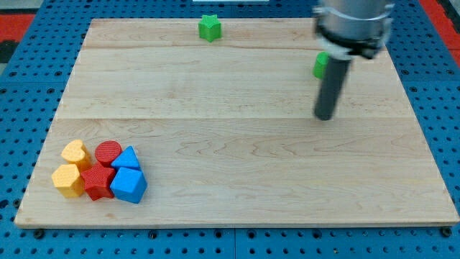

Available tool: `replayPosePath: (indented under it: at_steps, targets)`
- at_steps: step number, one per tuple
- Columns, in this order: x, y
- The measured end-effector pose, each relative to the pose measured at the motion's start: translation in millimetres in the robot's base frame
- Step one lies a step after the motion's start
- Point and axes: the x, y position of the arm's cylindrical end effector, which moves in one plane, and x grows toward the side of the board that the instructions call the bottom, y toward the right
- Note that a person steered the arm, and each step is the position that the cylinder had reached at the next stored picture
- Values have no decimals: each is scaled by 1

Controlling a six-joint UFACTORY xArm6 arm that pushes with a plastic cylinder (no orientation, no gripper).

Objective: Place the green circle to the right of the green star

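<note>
The green star [210,27] sits near the board's top edge, left of centre. The green circle [320,65] is at the upper right, partly hidden behind my rod. My tip [325,116] rests on the board just below the green circle, toward the view's bottom, well to the right of and below the green star.
A cluster of blocks lies at the bottom left: a yellow block [75,153], a yellow hexagon-like block [67,180], a red circle [108,152], a red star [97,181], a blue triangle-like block [128,159] and a blue block [130,185]. The wooden board [237,165] lies on a blue pegboard.
</note>
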Motion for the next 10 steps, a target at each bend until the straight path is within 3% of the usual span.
replayPosePath:
  at_steps: [2, 4, 5, 6, 7, 8, 10]
  targets:
    - [-68, 13]
    - [-136, -68]
    - [-122, -74]
    - [-91, -31]
    - [-109, -6]
    - [-152, -23]
    - [-207, -148]
